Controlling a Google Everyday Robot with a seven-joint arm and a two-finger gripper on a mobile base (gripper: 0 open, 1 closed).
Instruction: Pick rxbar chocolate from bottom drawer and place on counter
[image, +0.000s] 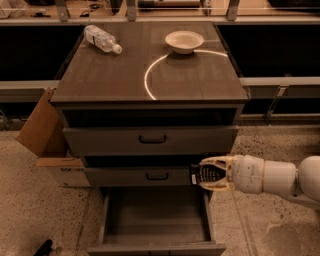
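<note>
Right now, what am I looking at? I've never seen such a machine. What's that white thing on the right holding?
The white thing is a robot's arm, reaching in from the right. Its tip is a two-finger gripper, shut on a small black bar, the rxbar chocolate, held in front of the middle drawer, above the open bottom drawer. The single camera looks down on the cabinet from the front. On the counter lie a clear plastic bottle on its side and a shallow white bowl. A cardboard box stands left of the cabinet.
</note>
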